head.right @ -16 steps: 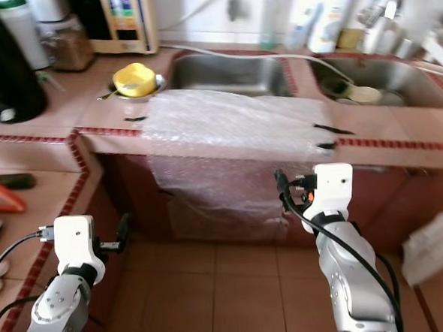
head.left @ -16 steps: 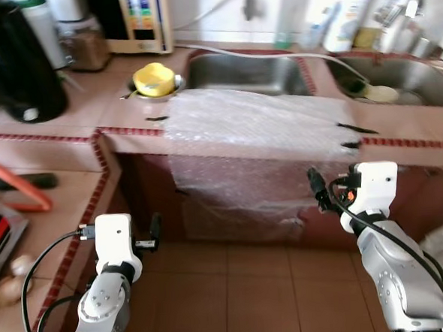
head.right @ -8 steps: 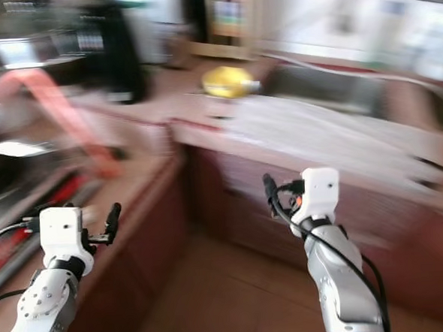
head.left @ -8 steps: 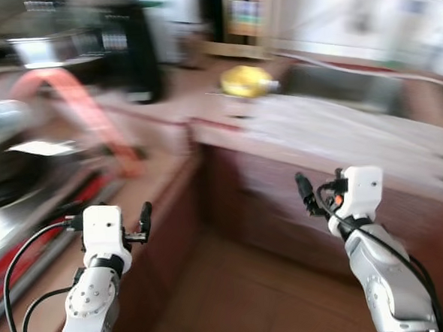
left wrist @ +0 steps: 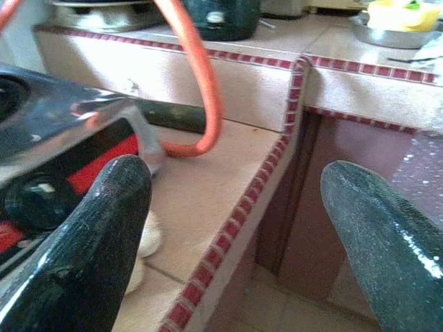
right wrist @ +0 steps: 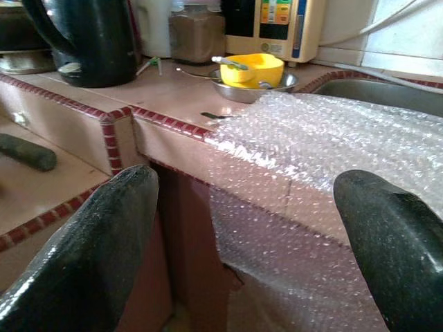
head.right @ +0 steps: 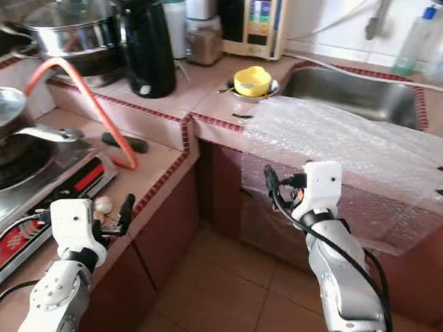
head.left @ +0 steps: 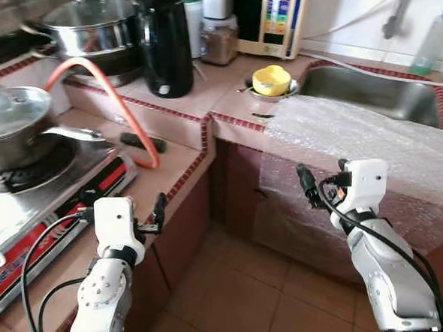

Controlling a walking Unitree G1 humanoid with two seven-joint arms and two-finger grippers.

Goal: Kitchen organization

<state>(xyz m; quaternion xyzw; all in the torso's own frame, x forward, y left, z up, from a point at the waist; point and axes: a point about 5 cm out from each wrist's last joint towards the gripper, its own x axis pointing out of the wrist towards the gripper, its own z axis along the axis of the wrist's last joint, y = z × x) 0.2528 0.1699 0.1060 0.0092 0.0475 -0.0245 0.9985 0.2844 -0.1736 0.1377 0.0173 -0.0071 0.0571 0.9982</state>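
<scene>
Left eye view: L-shaped tiled bench (head.left: 195, 100) is seen with the corner ahead. A sheet of bubble wrap (head.left: 355, 139) is draped over the front edge of the bench by the sink (head.left: 375, 96), hanging down the cabinet face. A yellow bowl (head.left: 271, 79) sits in a steel dish at the sink's near corner, with a black kettle (head.left: 166, 43) farther along. A lidded pot (head.left: 12, 130) is on the stove at the lower bench run; an orange hose (head.left: 116, 97) loops across that run. Left tool (head.left: 160, 211) is held low at the lower bench edge, right tool (head.left: 305, 182) in front of the hanging wrap; nothing is touched.

Right eye view: same layout, no extra detail.

Left wrist view: fingers (left wrist: 90, 235) are spread wide, nothing between them; lower bench edge and hose lie ahead.

Right wrist view: fingers (right wrist: 83, 249) are spread wide, released; bubble wrap at the bench edge is straight ahead, bowl behind it.

Handling judgement: no target is fixed by the task; the wrap is the likeliest. It is expected to be very light, limp and slippery, and to crumple, so a pinch on the free hanging edge is advised. The bowl looks light and rigid; the rim is the grip point.
</scene>
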